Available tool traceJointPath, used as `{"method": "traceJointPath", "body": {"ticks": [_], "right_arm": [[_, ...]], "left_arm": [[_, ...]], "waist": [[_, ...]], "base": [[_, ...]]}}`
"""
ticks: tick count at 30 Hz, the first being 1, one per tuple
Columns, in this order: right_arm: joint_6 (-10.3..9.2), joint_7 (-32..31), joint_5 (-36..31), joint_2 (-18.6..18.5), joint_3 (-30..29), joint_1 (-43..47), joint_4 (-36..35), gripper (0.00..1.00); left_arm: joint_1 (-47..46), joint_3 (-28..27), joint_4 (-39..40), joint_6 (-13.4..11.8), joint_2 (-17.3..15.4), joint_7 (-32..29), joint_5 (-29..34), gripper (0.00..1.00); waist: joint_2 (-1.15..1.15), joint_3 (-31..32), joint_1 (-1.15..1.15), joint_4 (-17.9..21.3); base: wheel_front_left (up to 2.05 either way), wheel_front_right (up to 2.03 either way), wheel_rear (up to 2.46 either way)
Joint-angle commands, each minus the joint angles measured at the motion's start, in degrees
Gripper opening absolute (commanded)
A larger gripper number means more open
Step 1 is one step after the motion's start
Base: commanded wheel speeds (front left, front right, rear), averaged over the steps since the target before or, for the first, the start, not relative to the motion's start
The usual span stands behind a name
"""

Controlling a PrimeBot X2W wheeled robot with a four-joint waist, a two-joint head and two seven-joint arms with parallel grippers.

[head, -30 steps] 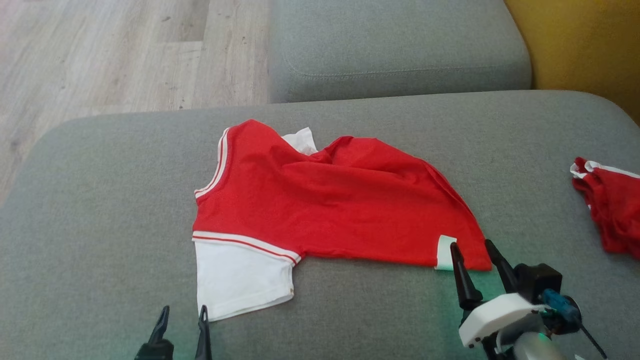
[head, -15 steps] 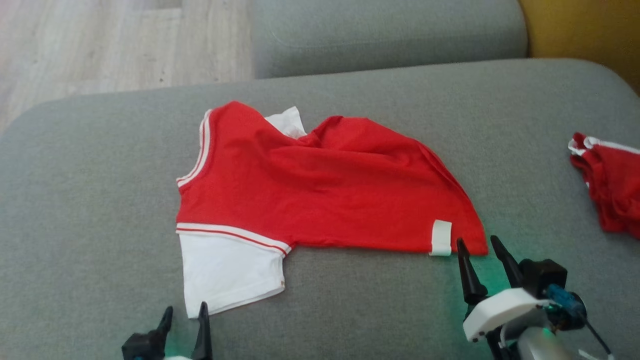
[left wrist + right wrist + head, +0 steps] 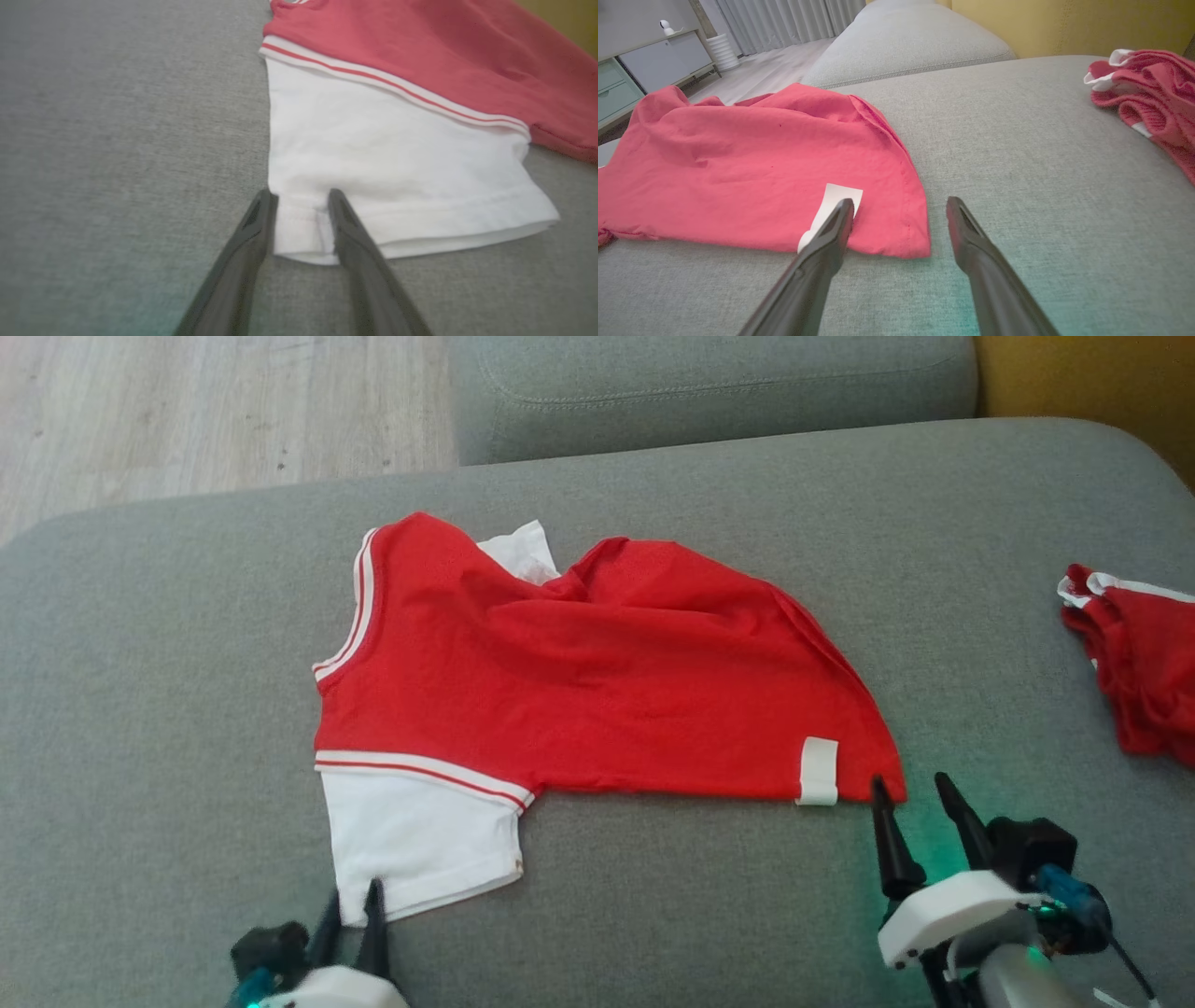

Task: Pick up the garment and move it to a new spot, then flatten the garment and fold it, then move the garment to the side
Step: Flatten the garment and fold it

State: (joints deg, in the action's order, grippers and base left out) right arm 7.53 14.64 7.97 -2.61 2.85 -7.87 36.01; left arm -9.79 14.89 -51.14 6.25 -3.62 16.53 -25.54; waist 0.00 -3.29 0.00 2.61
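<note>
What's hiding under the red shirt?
The red shirt lies on the grey cushion. A white sleeve pokes out from under its far edge. Anything else beneath the middle is covered, so I can't tell.

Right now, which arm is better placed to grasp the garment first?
Left. The left gripper has the corner of the white sleeve between its fingers. The right gripper stands open at the red hem corner, with one finger over bare sofa.

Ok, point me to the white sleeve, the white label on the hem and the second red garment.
white sleeve (image 3: 373,154): left wrist view, middle of its panel.
white label (image 3: 819,770): head view, its centre.
second red garment (image 3: 1153,93): right wrist view, crumpled red folds.
</note>
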Motion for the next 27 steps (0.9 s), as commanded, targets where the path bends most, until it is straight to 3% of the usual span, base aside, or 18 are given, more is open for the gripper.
{"method": "traceJointPath", "body": {"ticks": [1,2,10,18,19,20,21,27], "right_arm": [[-0.04,0.4,0.0,-0.3,0.6,-3.0,-1.0,1.0],[-0.04,0.4,0.0,-0.3,0.3,-3.1,-0.8,1.0],[-0.04,0.4,2.4,-0.3,-2.5,-6.5,4.1,1.0],[-0.04,0.4,2.9,-0.3,-1.7,-10.0,16.6,1.0],[-0.04,0.4,3.1,-0.3,-1.2,-10.1,18.3,0.73],[-0.04,0.4,3.4,-0.3,-0.5,-10.1,19.9,0.23],[-0.04,0.4,3.9,-0.3,-0.1,-10.1,21.2,0.0],[-0.04,0.4,5.2,-0.3,-0.9,-8.3,19.8,0.0]], "left_arm": [[-0.2,2.1,-2.8,1.1,0.7,-1.5,-1.6,0.26],[-0.5,3.0,-3.2,1.1,0.7,-1.5,-2.5,0.0],[-2.6,7.0,-2.7,1.2,0.7,-1.5,-4.3,0.0],[-3.1,7.3,-0.9,1.2,0.7,-1.5,-3.0,0.0],[-3.0,7.1,-0.3,1.2,0.7,-1.5,-2.8,0.0],[-2.9,6.9,0.2,1.2,0.7,-1.5,-2.6,0.0],[-2.9,6.6,0.8,1.2,0.7,-1.5,-2.3,0.0],[-1.2,4.5,5.8,1.2,0.7,-1.5,-0.6,0.0]], "waist": [[0.0,-0.2,0.0,0.0],[0.0,-0.3,0.0,-0.1],[0.0,-2.4,0.0,-2.0],[0.0,-3.6,0.0,-4.2],[0.0,-3.6,0.0,-4.3],[0.0,-3.5,0.0,-4.5],[0.0,-3.4,0.0,-4.5],[0.0,-1.2,0.0,-4.1]], "base": [[0.0,0.0,0.0],[0.0,0.0,0.0],[0.0,0.0,0.0],[0.0,0.0,0.0],[0.0,0.0,0.0],[0.0,0.0,0.0],[0.0,0.0,0.0],[0.0,0.0,0.0]]}}
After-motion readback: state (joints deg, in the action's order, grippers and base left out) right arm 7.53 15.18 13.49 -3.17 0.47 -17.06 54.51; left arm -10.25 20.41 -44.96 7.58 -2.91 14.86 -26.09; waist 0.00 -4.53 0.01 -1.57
